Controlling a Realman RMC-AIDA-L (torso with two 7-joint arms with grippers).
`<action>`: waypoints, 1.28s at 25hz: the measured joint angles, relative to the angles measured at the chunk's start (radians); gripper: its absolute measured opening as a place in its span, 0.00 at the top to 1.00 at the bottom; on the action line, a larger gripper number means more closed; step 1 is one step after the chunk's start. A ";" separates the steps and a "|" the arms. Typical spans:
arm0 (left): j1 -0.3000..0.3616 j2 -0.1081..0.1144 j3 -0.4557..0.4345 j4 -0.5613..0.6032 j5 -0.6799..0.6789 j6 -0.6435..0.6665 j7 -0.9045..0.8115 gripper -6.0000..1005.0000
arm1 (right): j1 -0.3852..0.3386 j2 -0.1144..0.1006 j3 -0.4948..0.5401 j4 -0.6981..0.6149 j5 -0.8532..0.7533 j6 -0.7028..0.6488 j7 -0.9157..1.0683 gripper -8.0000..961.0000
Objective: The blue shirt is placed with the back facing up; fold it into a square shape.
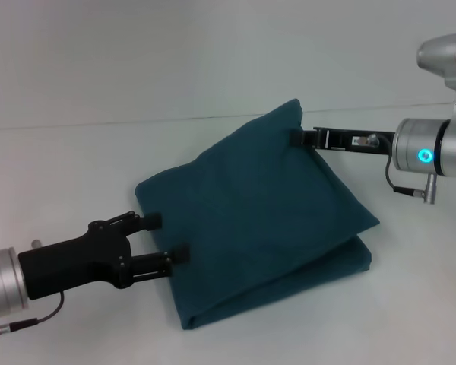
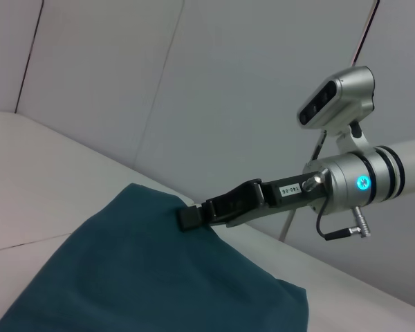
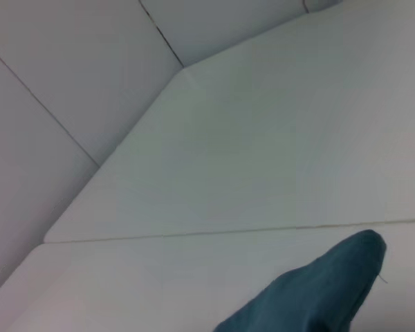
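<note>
In the head view, the blue shirt (image 1: 258,220) lies folded in a thick, roughly square packet on the white table (image 1: 76,167), near its middle, turned so that one corner points to the far edge. The plain side is up and at least two layers show along its near right edge. The left gripper (image 1: 164,238) is at the shirt's near left edge. Its two fingers are spread apart, both fingertips (image 1: 181,254) hovering above the cloth edge, and nothing is held between them. The right gripper (image 1: 296,137) reaches to the far corner of the shirt, and it holds the cloth there, pinched and raised between its fingers.

In the left wrist view, the shirt (image 2: 145,277) fills the lower part, and the right gripper (image 2: 191,218) shows at its raised corner, gripping the fabric.

In the right wrist view, only one corner of the shirt (image 3: 318,294) shows over the table (image 3: 263,152). The gripper's own fingers do not show here.
</note>
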 joint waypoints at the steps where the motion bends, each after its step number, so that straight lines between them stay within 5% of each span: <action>1: 0.000 0.000 0.000 0.000 0.000 0.000 -0.001 0.11 | 0.003 0.000 -0.004 0.000 -0.001 0.008 0.000 0.94; 19: -0.009 0.000 -0.007 -0.003 0.006 -0.011 -0.024 0.11 | -0.028 0.026 -0.056 0.035 0.003 0.214 -0.075 0.94; 25: -0.013 -0.006 -0.008 -0.004 -0.004 -0.083 -0.064 0.11 | -0.076 0.023 -0.019 -0.019 0.049 0.210 -0.083 0.77; 27: -0.021 -0.009 -0.009 -0.005 -0.004 -0.115 -0.089 0.11 | -0.107 0.017 -0.013 -0.054 0.075 0.184 -0.084 0.56; 32: -0.051 -0.015 -0.003 -0.017 -0.001 -0.226 -0.171 0.11 | -0.193 -0.022 0.011 -0.111 0.148 0.055 -0.075 0.34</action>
